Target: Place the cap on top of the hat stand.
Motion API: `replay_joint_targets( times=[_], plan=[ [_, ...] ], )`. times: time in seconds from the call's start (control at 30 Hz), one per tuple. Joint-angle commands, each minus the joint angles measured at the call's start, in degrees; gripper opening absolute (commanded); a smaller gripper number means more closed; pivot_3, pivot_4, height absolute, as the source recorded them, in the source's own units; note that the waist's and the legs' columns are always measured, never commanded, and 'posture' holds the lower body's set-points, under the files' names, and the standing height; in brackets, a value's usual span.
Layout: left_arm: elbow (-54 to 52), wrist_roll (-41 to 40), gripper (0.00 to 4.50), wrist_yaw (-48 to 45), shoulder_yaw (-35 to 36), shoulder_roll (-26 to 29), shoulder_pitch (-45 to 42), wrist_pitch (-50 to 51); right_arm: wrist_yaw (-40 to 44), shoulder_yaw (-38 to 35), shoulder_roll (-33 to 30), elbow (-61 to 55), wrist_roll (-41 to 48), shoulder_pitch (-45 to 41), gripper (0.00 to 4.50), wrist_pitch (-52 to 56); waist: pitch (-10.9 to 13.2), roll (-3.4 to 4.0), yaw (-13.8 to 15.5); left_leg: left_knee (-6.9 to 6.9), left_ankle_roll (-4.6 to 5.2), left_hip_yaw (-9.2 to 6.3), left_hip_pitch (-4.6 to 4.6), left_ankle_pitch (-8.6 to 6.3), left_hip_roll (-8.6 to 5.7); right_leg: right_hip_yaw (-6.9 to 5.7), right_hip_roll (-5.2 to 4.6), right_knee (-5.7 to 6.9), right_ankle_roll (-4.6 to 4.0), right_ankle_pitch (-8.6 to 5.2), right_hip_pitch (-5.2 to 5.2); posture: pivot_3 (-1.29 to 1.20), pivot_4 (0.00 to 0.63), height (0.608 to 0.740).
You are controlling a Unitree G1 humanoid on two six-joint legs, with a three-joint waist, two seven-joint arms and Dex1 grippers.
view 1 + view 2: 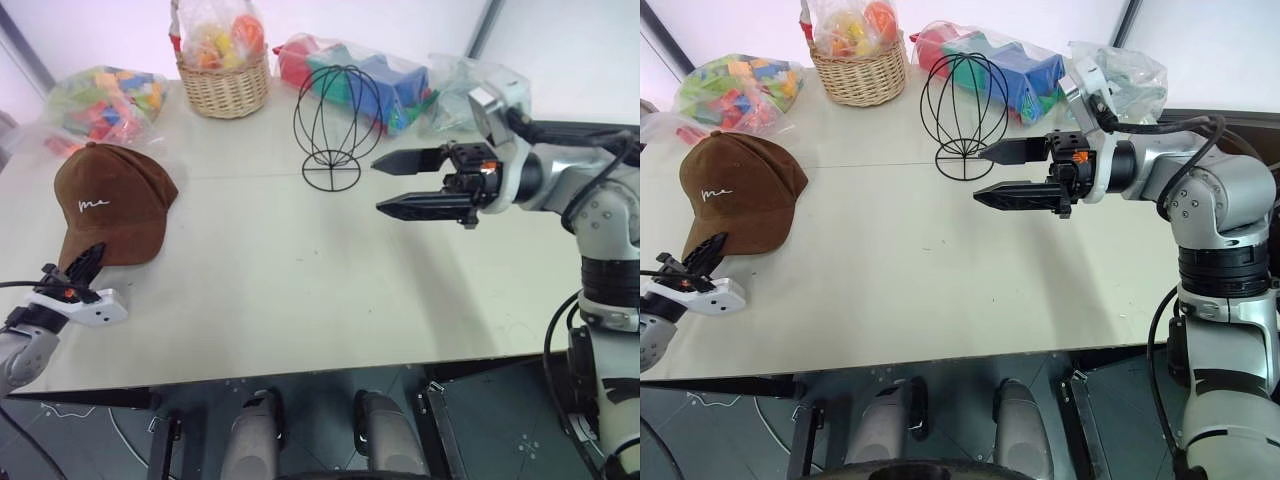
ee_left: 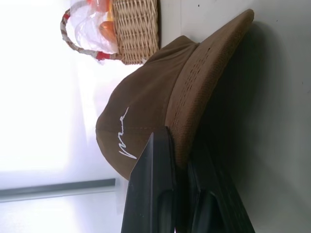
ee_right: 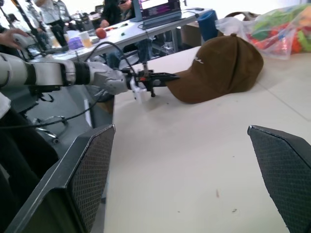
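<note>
The pale surface carries everything; at its left side lies the brown cap, brim toward the near edge, white script facing front; the black wire hat stand stands well apart at the middle back, bare, beside a wicker basket; the left claw is clamped on the cap's brim; the right claw hovers near the stand, fingers apart.

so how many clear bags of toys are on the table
4, perhaps more hidden: far-left bag, one in the wicker basket, one behind the hat stand, one far right.
</note>
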Motion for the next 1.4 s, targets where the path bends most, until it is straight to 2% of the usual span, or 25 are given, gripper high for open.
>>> replay_joint_targets(
  times=[0.03,0.1,0.17,0.3,0.4,0.53,0.7,0.97,1.17,1.4],
  plan=[
    [-8.2,-2.2,0.05,-0.4,3.3,0.4,2.5,2.8,0.5,-0.3,-1.9,1.9,-3.9,-0.4,4.50,-4.9,0.0,0.00,0.0,0.01,0.00,0.00,-0.05,0.00,0.01,-0.01,0.00,-0.01,0.00,0.00,-0.01,0.00,0.150,0.740],
    [-15.5,-4.0,0.05,-1.7,6.7,0.8,4.6,4.9,1.4,0.0,-3.0,3.5,-5.8,-0.8,4.50,-6.7,0.0,0.00,0.0,0.01,0.00,0.04,-0.17,0.00,0.04,-0.03,0.00,-0.10,-0.12,0.08,-0.08,0.00,0.150,0.740],
    [-27.3,-6.0,0.05,-5.1,11.4,0.9,6.6,7.8,2.3,0.1,-4.4,6.2,-8.1,-1.7,4.50,-9.0,0.0,-0.03,-0.1,0.04,0.00,0.07,-0.40,0.00,0.04,-0.03,0.00,-0.15,-0.19,0.13,-0.18,0.00,0.150,0.740],
    [-48.4,-6.5,0.05,-13.8,18.2,-2.6,5.5,18.1,3.4,-0.1,-6.1,14.4,-13.1,-3.8,4.50,-15.3,0.0,-0.03,-0.1,0.28,-0.01,0.09,-0.92,0.03,0.04,-0.05,0.01,-0.17,-0.14,0.26,-0.53,0.00,0.150,0.740],
    [-58.3,-3.0,0.05,-19.5,17.6,-7.2,-0.6,25.4,3.4,-0.5,-6.7,21.1,-16.8,-5.4,4.50,-20.5,0.0,-0.04,-0.1,0.33,0.02,0.15,-0.88,0.06,0.04,-0.05,0.07,-0.19,0.09,0.39,-0.46,0.00,0.150,0.740],
    [-62.7,0.3,0.05,-25.1,14.0,-13.4,-9.1,31.6,4.2,-1.8,-7.8,26.5,-18.8,-6.5,4.50,-24.3,0.0,0.00,-0.2,0.34,0.05,0.13,-0.71,0.25,0.15,-0.05,0.25,-0.18,0.59,0.64,-0.32,0.00,0.150,0.740],
    [-58.7,2.7,0.05,-29.5,6.8,-21.5,-21.9,34.1,4.0,-3.3,-9.2,30.5,-20.6,-6.6,4.50,-27.9,0.0,0.02,-0.1,0.32,-0.07,0.05,0.00,0.33,0.19,-0.05,0.33,-0.23,0.93,0.78,0.39,0.00,0.150,0.740],
    [-43.5,7.4,0.05,-26.1,-3.1,-33.1,-37.3,34.0,1.9,-7.1,-10.1,27.5,-19.9,-2.6,4.50,-27.9,0.0,0.02,0.1,0.45,-0.05,0.00,0.01,0.35,0.18,-0.03,0.33,-0.25,0.95,0.79,0.50,0.00,0.150,0.740],
    [-34.2,9.9,0.05,-23.7,-9.0,-40.4,-42.2,34.5,0.8,-9.3,-11.6,25.3,-19.6,-0.2,4.50,-26.8,0.0,0.01,0.0,0.50,-0.04,-0.01,-0.01,0.35,0.18,-0.02,0.33,-0.25,0.96,0.79,0.50,0.00,0.150,0.740],
    [-25.7,11.8,0.05,-21.2,-14.2,-45.0,-44.6,34.9,-0.2,-11.0,-11.9,24.4,-19.2,0.4,4.50,-25.3,0.0,0.01,-0.1,0.59,-0.05,-0.08,-0.03,0.35,0.18,-0.02,0.33,-0.24,0.96,0.79,0.50,0.00,0.150,0.740]
  ],
)
